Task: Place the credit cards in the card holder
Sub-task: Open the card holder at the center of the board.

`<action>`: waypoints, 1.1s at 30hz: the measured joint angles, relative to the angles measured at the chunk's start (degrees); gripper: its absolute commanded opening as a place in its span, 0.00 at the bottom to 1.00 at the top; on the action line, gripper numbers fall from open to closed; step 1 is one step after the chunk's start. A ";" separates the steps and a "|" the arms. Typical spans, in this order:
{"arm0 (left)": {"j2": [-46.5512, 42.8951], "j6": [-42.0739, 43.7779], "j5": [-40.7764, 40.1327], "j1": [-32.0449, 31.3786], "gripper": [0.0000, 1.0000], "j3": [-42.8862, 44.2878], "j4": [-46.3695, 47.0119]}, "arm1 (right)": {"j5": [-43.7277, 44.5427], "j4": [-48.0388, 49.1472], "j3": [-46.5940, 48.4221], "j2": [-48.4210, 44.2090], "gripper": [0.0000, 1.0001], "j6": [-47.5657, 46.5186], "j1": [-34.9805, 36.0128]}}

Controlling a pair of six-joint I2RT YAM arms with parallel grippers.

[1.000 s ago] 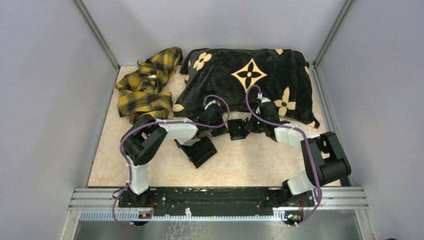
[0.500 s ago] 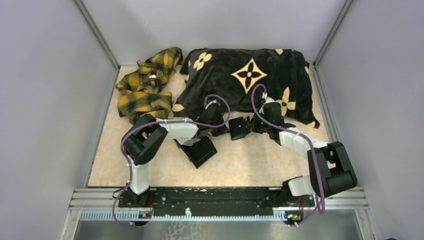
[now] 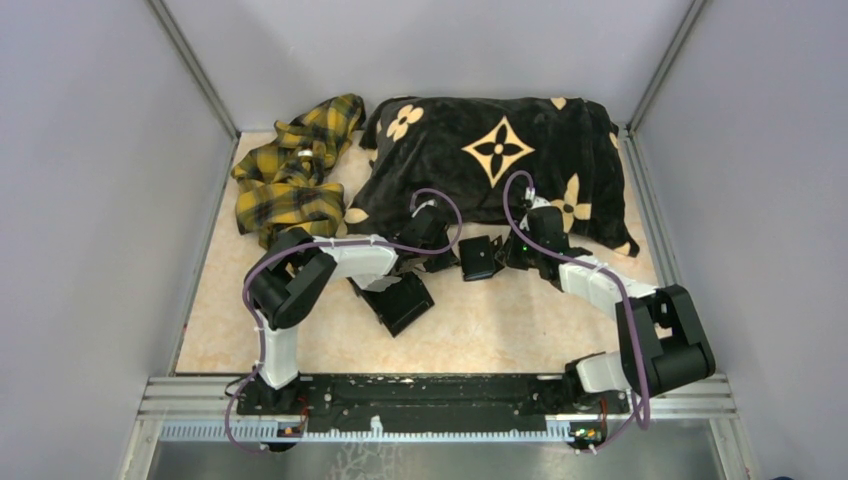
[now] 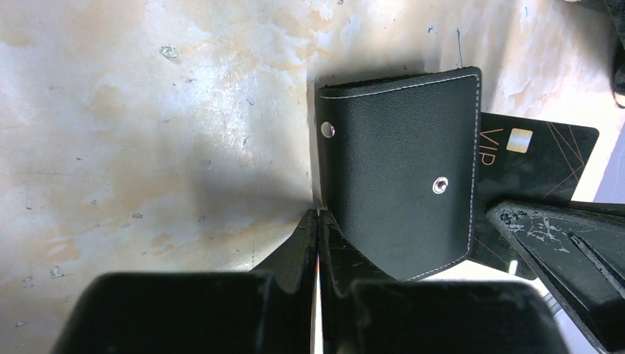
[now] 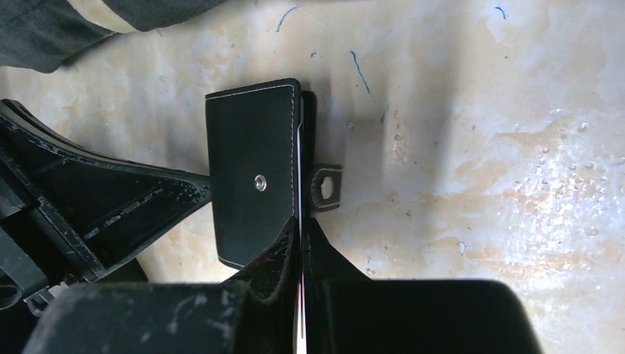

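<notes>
A: Where's the card holder (image 4: 398,184)?

B: Mid-table (image 3: 480,335), between the two arms, just in front of the black flowered pillow (image 3: 500,150). It is black with white stitching, outer face toward both wrist cameras. The shadow beside it suggests it is raised or propped, but I can't confirm that.

A: Cards?

B: One is visible, a dark card (image 4: 542,158) marked VIP with a chip, poking out past the holder's far edge. I can't tell whether it is in a pocket or only behind the case. No others seen.

A: Fingers?

B: The left gripper (image 4: 317,221) is squeezed nearly flat, its seam on the holder's near edge. I judge it is nipping that edge. The right gripper (image 5: 302,225) is pressed fully together at the opposite edge, next to the small snap tab (image 5: 325,189). A thin sliver shows in its seam, flap or card, I can't tell which.

A: Step?

B: Probably mid-insertion: holder braced on one side, card being worked on the other. Not finished, since much of the card shows.

A: Next?

B: Hold the holder steady. Push the card along its own plane, no twist. No pocket mouth is visible, so the flap may need opening first.

A: Surroundings?

B: A black tray (image 3: 400,303) sits near the left arm, and a yellow plaid cloth (image 3: 290,180) lies at the far left. Both are apart from the work.
</notes>
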 measured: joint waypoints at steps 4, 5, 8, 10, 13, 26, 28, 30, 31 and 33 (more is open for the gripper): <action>0.02 0.00 0.07 0.00 0.05 0.02 0.02 | 0.85 -0.98 0.00 -0.02 0.00 -0.74 0.00; 0.02 0.00 0.07 -0.02 0.05 0.00 0.02 | 1.03 -1.05 0.00 -0.02 0.00 -0.81 0.00; 0.02 0.00 0.04 -0.07 0.04 0.02 0.02 | 1.31 -1.11 0.00 -0.02 0.00 -1.09 0.00; 0.04 0.00 0.04 -0.13 0.04 0.02 0.04 | 1.38 -1.14 0.00 -0.02 0.00 -1.25 0.00; 0.09 0.00 0.07 -0.22 0.04 0.04 0.09 | 1.33 -1.11 0.00 -0.02 0.00 -1.22 0.00; 0.20 0.02 0.11 -0.22 0.04 0.22 -0.02 | 0.98 0.79 -0.02 1.07 0.00 -1.20 -0.02; 0.20 0.02 0.11 -0.22 0.04 0.22 -0.02 | 1.01 0.94 -0.04 1.49 0.00 -1.22 -0.02; 0.20 0.00 0.11 -0.24 0.04 0.22 -0.02 | 1.05 1.40 -0.37 1.86 0.00 -1.25 -0.02; 0.20 0.02 0.11 -0.24 0.04 0.22 -0.02 | 1.09 1.49 -0.59 2.01 0.00 -1.25 -0.02; 0.20 0.00 0.11 -0.24 0.04 0.22 -0.02 | 1.22 1.86 -0.76 2.19 0.00 -1.22 -0.04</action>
